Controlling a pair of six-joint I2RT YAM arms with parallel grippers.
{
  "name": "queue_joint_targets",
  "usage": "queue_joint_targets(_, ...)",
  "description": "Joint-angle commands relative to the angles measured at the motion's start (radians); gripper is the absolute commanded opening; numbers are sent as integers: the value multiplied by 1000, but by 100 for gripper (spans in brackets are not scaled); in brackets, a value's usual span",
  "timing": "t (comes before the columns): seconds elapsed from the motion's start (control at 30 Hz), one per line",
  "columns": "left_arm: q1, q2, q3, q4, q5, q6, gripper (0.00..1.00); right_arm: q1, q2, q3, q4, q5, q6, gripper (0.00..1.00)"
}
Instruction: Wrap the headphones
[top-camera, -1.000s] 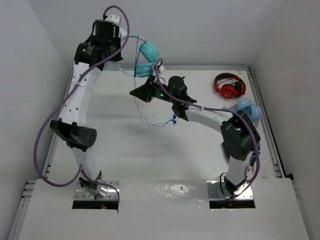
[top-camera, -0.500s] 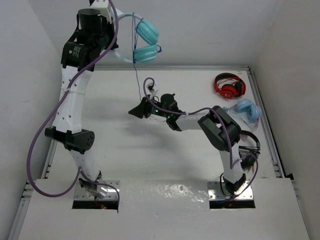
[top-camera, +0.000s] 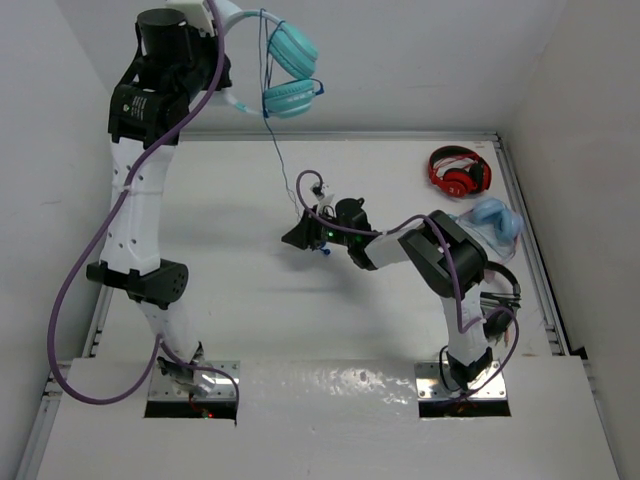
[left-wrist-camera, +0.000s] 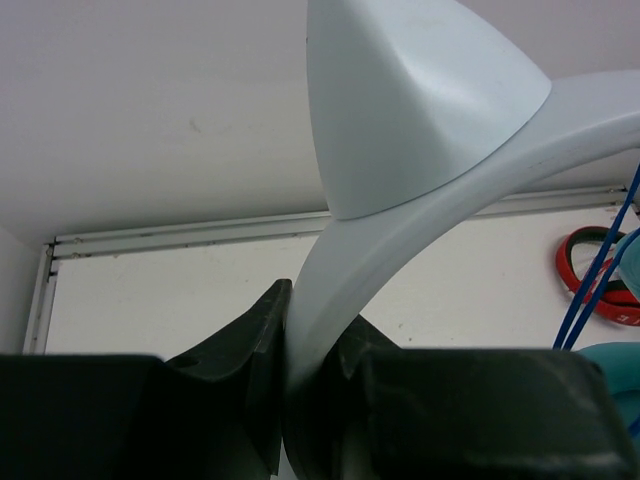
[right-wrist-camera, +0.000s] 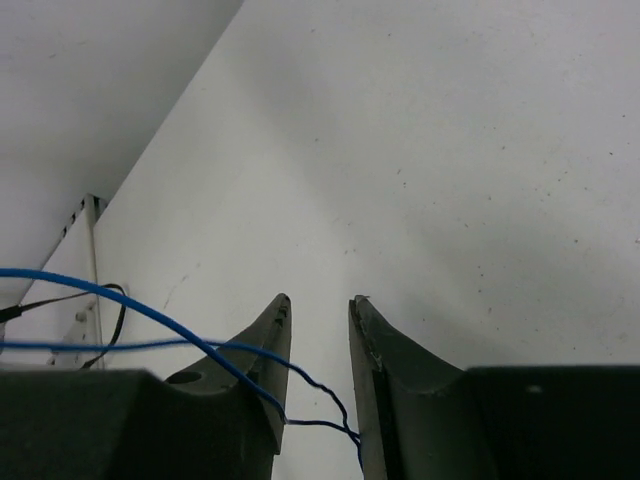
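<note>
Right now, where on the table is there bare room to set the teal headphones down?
Widest bare table: left-centre, between the left arm and the hanging cable. Also the near strip between the right end effector and the arm bases. Crowded: far right, with the red headphones, pale blue headphones and the right arm.

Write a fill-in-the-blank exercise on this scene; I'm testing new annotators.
1. The left end effector is shut on the headphones' ____.
2. The right end effector sits at the hanging cable, whose colour is ____.
3. The headset nearest the table's far right corner is ____.
Missing words: headband; blue; red.
</note>
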Motion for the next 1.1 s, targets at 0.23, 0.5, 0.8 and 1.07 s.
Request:
queue_joint_targets(0.23,2,-46,58,97,37,-38,0,-32,-15,-43,89,-28,-13,0)
queue_joint_targets(0.5,2,-54,125,91,247,-10,0,-199,60,83,-83,-71,48,0)
queue_joint_targets(0.8,-8,-132,-197,35,574,149,0,-430,76,363,-198,-97,56,0)
queue_joint_targets(1.07,-92,-140,-450,-180,539,519,0,-581,30,748,-555,-103,-117,0)
